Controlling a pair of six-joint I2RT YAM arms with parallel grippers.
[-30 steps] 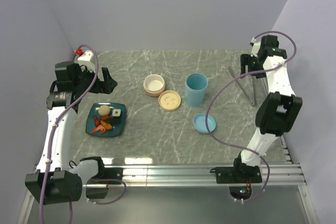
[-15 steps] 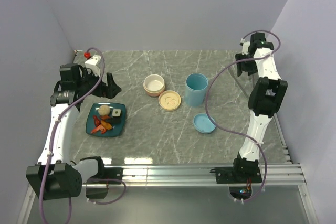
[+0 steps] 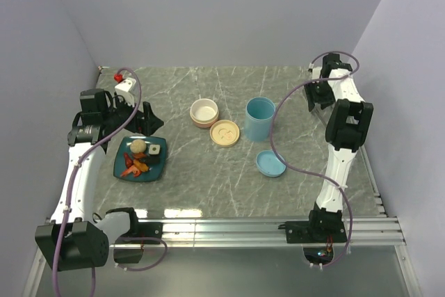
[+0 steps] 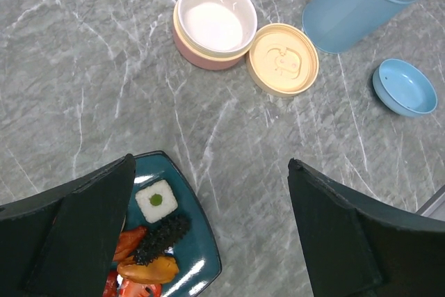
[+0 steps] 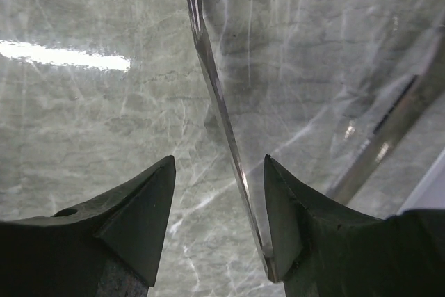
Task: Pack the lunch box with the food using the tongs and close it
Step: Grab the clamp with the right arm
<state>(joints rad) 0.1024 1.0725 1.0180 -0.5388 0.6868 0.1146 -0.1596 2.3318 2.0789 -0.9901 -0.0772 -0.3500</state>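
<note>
The food (image 3: 139, 158) lies on a dark teal plate (image 3: 156, 169) at the left: a beige ball (image 3: 138, 146), a white square bite (image 4: 156, 200), a black piece (image 4: 161, 236) and red-orange pieces (image 4: 142, 269). My left gripper (image 3: 149, 122) (image 4: 212, 163) hangs open over the plate's far right corner, holding nothing. At the far right my right gripper (image 3: 317, 99) (image 5: 219, 161) is down over the tongs (image 5: 212, 81). One thin arm runs between its fingers, against the right finger. The other arm (image 5: 396, 126) lies outside. A wide gap remains on the left. My right arm hides the tongs from above.
The lunch box parts stand mid-table: a pink bowl (image 3: 204, 113) (image 4: 214, 26), a cream lid (image 3: 225, 132) (image 4: 283, 59), a tall blue cup (image 3: 259, 117) (image 4: 361, 5) and a blue lid (image 3: 270, 163) (image 4: 404, 88). The side wall is close to the right arm.
My right arm has come down and slightly left, covering the tongs from above, and its jaws have narrowed. My left gripper has shifted slightly right, nearer the plate.
</note>
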